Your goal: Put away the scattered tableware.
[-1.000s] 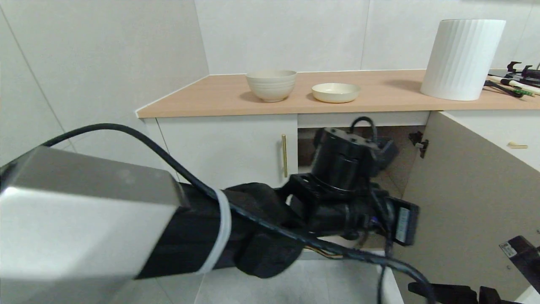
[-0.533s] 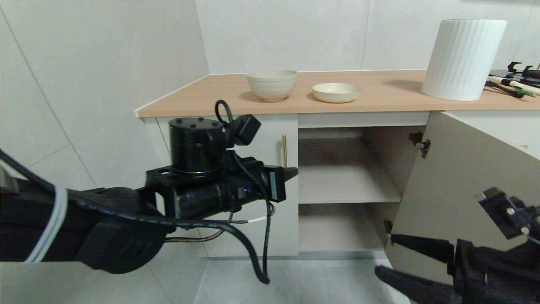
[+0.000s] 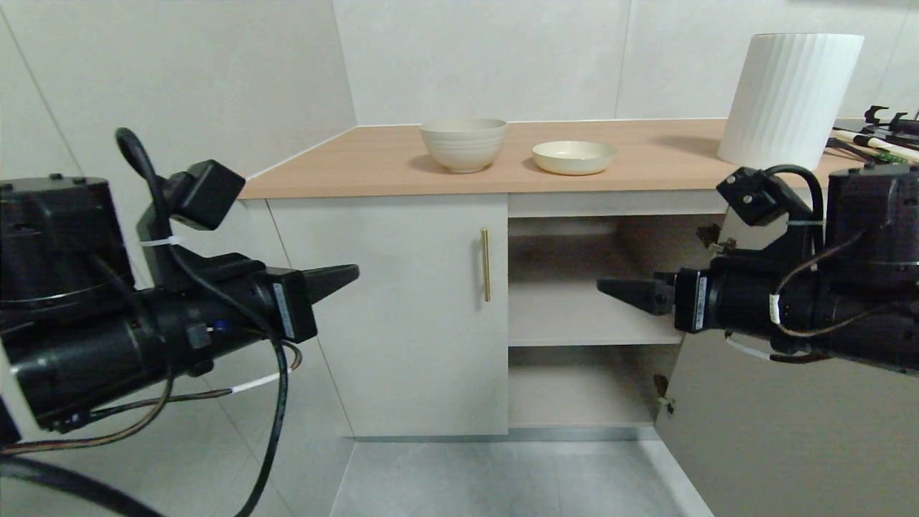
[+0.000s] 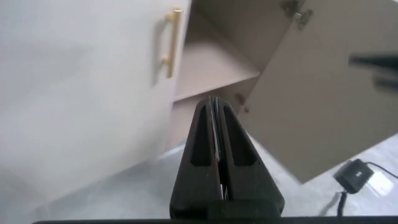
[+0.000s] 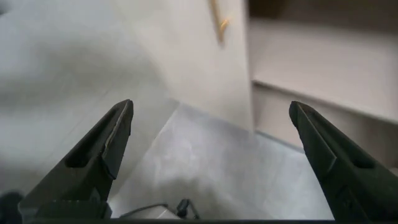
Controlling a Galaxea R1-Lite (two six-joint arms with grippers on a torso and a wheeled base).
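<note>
We record the left arm withdrawn to the far left. A second ago it stretched across the open side of the cupboard; half a second ago it stood before the closed door; it now sits level with that door's upper half and points right. The left end effector has its fingers pressed together and carries nothing.

On the desk above, the bowl stands over the closed door. The dish sits near it to the right, over the opening, and the two do not touch. Neither has been put away. The shelf inside the cupboard is now in plain sight and carries nothing.

The right arm has come up from the lower right corner. It now lies level with the shelf, in front of the open door, pointing left. The right end effector has its fingers spread wide and is empty.

We judge that the cupboard is ready and both arms are free. The first pick from the desk is not yet begun. A white ribbed container stands at the right end of the desk, well apart from the tableware.
</note>
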